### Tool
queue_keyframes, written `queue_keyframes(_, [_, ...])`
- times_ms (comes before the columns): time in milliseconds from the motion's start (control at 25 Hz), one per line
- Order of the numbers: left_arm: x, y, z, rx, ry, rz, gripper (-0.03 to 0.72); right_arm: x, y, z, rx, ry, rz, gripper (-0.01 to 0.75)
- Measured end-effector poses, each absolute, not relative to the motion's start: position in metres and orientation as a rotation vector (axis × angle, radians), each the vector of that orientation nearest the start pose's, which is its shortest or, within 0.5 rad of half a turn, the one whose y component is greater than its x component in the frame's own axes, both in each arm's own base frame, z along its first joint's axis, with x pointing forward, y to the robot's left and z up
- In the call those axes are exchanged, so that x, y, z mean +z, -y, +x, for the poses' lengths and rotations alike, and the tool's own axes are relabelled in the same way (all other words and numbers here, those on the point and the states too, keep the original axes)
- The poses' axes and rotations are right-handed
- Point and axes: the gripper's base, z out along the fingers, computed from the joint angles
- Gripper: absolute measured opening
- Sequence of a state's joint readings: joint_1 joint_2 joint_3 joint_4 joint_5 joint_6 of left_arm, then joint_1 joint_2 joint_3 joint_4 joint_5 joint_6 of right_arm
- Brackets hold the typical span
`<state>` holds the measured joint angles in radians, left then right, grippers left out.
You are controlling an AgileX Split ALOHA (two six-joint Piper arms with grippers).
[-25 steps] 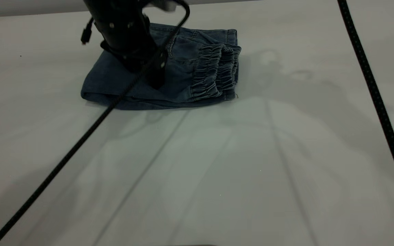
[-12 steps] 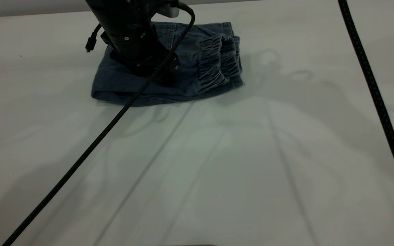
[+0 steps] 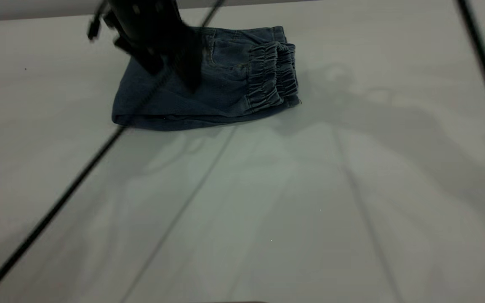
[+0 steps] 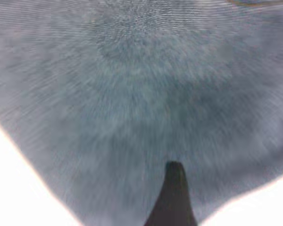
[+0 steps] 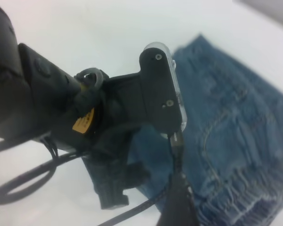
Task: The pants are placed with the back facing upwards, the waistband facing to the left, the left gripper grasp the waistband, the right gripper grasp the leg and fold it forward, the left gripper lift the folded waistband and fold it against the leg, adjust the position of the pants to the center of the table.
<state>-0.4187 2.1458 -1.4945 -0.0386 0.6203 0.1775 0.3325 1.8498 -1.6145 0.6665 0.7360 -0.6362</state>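
Observation:
The pants (image 3: 221, 99) lie folded into a compact blue denim bundle at the far middle of the table (image 3: 267, 210). Their gathered waistband (image 3: 272, 73) sits on top at the bundle's right end. Which folded layer is the leg, I cannot tell. My left gripper (image 3: 179, 71) hangs blurred just above the bundle's left half, clear of the cloth. In the left wrist view, denim (image 4: 146, 94) fills the picture. The right wrist view shows the left arm (image 5: 85, 108) over the pants (image 5: 236, 122), with part of my right gripper (image 5: 179, 202) in the foreground.
A black braided cable (image 3: 57, 206) runs from the left arm diagonally to the near left corner. Another cable (image 3: 484, 71) crosses the table's right side. Bare tabletop spreads in front of the bundle and to both sides.
The bundle slid a little to the right under the left gripper. The left gripper has since risen off the cloth and moved left.

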Motion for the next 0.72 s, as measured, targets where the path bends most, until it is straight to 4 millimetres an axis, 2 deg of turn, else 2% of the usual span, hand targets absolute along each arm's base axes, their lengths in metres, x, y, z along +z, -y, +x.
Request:
queue_keyframes(160, [0.185, 0.171, 0.393, 0.002, -2.638, 0.822, 0.565, 0.357, -0.167, 0.365, 0.608, -2.117, -0.737, 0.465])
queue_keyframes(360, [0.238, 0.150, 0.371, 0.150, -2.697, 0.748, 0.565, 0.411, -0.155, 0.320, 0.628, -2.023, -0.790, 0.465])
queue_keyframes(560, [0.278, 0.127, 0.343, 0.308, -2.793, 0.652, 0.565, 0.448, -0.143, 0.273, 0.673, -1.991, -0.823, 0.465])
queue_keyframes(720, [0.310, 0.117, 0.331, 0.354, -2.694, 0.621, 0.565, 0.472, -0.133, 0.237, 0.691, -1.954, -0.840, 0.465])
